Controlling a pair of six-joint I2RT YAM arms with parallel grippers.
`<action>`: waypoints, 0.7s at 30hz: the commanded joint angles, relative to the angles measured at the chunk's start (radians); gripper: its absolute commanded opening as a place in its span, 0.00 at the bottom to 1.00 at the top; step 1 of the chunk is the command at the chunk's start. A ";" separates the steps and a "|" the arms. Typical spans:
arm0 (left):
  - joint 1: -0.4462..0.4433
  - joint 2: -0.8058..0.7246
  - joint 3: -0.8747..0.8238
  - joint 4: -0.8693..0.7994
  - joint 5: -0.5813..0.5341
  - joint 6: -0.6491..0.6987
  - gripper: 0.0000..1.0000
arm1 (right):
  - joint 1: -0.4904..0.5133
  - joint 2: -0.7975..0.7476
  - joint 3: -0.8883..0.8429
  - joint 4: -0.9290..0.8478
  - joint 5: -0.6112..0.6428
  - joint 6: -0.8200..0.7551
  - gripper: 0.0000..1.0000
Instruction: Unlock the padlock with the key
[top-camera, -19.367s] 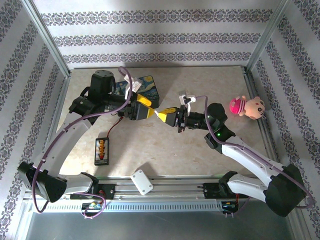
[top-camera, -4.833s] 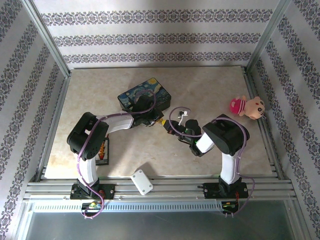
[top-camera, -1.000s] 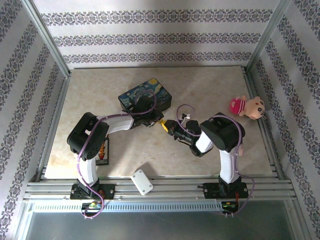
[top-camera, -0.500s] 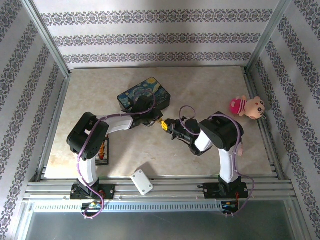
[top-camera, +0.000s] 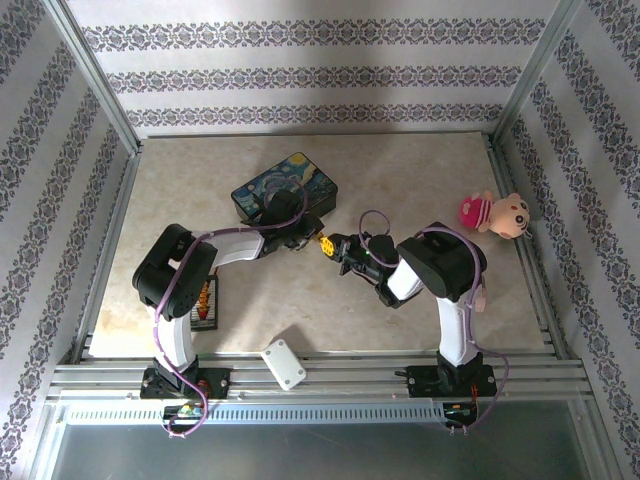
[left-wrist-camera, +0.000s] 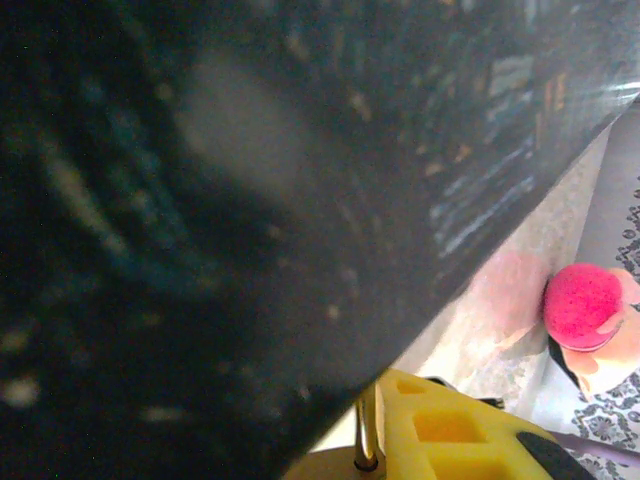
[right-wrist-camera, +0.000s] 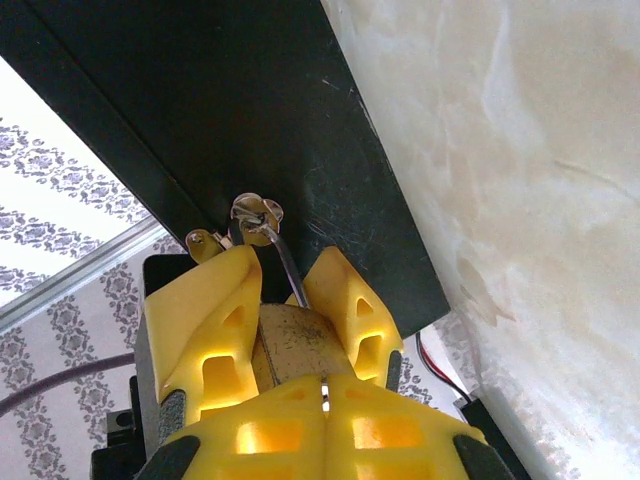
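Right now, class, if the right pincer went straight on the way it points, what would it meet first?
Most likely the padlock's body, straight ahead of the right pincer and held by the left one. The gap looks small, though depth is hard to judge.

Padlock (right-wrist-camera: 293, 345): small brass body with a thin silver shackle. The shackle runs up into the metal latch (right-wrist-camera: 257, 211) on the dark side wall of the box (right-wrist-camera: 200, 90), near the box's corner.

Key (right-wrist-camera: 325, 385): a thin sliver at the body's base (mostly hidden).
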 joint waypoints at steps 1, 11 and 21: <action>-0.055 -0.017 -0.024 -0.009 0.195 -0.043 0.21 | 0.010 0.006 0.011 -0.027 0.071 0.129 0.00; -0.055 -0.031 -0.026 -0.009 0.195 -0.032 0.49 | 0.008 0.016 0.002 -0.027 0.087 0.116 0.00; -0.040 -0.091 -0.065 -0.045 0.178 -0.011 0.81 | 0.014 0.033 0.023 -0.027 0.100 0.115 0.00</action>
